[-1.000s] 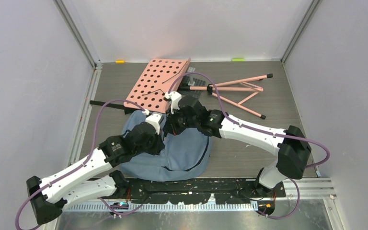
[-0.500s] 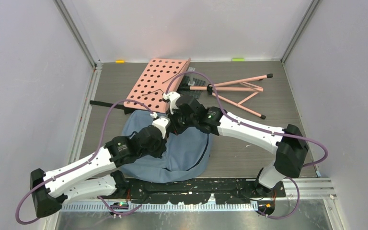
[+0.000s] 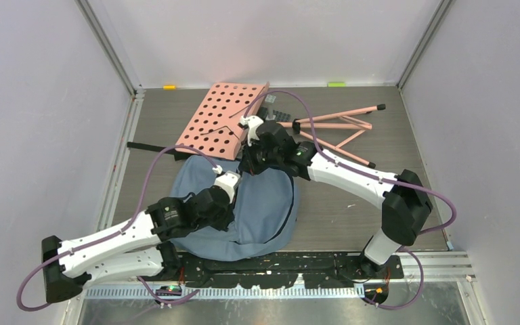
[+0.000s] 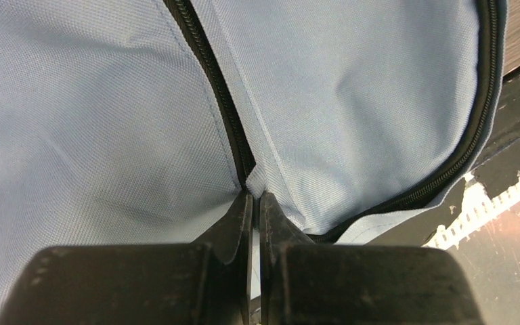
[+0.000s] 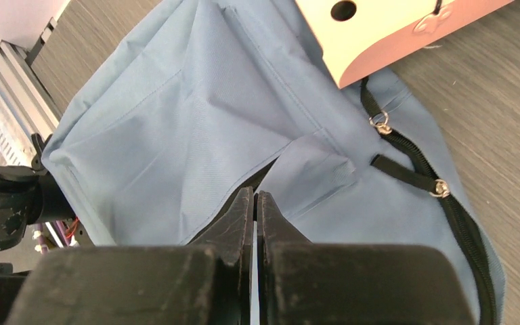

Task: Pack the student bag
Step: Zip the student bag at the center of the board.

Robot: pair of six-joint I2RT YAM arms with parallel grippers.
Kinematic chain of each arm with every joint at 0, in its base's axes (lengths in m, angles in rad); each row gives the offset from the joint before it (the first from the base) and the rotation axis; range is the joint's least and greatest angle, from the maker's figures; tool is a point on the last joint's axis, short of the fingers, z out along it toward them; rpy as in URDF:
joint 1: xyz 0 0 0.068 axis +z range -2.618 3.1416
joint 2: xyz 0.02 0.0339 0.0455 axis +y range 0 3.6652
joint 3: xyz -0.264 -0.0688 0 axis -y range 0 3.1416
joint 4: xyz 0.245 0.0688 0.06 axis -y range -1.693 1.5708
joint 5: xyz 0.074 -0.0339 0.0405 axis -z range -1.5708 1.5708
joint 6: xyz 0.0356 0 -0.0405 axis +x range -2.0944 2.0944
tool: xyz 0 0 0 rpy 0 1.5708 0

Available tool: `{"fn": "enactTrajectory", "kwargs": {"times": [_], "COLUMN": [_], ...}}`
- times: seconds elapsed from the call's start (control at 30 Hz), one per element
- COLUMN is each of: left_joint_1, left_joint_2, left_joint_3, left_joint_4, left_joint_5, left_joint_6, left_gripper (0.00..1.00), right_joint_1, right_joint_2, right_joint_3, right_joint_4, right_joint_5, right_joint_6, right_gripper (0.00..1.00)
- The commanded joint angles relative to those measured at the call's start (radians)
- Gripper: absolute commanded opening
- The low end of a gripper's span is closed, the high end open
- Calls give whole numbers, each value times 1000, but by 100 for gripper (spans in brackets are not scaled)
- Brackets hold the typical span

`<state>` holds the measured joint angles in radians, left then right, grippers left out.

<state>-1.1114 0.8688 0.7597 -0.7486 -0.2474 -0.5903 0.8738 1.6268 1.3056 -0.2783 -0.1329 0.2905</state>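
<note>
I've got bag (image 3: 264, 206) fabric pinched twice. Left gripper (image 4: 256, 200) is clamped beside the zipper (image 4: 206, 74), and right gripper (image 5: 254, 198) is clamped on a flap edge, probably to spread the opening.

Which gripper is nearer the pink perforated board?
The right gripper, on the far end of the student bag beside the pink board; the left gripper sits mid-bag, well short of it.
</note>
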Motion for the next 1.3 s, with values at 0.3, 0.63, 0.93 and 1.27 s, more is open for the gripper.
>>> {"fn": "enactTrajectory", "kwargs": {"times": [0.3, 0.63, 0.93, 1.27], "left_joint_1": [-28, 11, 105, 105], "left_joint_2": [-58, 67, 120, 80], "left_joint_3": [77, 269, 203, 17], "left_joint_4": [-83, -95, 63, 144], "left_joint_5": [57, -186, -198, -100], "left_joint_6": [-104, 27, 160, 117], "left_gripper": [26, 73, 57, 34], "right_joint_1": [-64, -41, -42, -31], "right_joint_2": [-19, -71, -72, -43], "right_joint_3": [13, -49, -47, -29], "right_joint_4": [236, 231, 224, 240], "right_joint_5": [-96, -121, -126, -116], "right_joint_6": [23, 34, 39, 7], "right_gripper": [1, 1, 1, 1]}}
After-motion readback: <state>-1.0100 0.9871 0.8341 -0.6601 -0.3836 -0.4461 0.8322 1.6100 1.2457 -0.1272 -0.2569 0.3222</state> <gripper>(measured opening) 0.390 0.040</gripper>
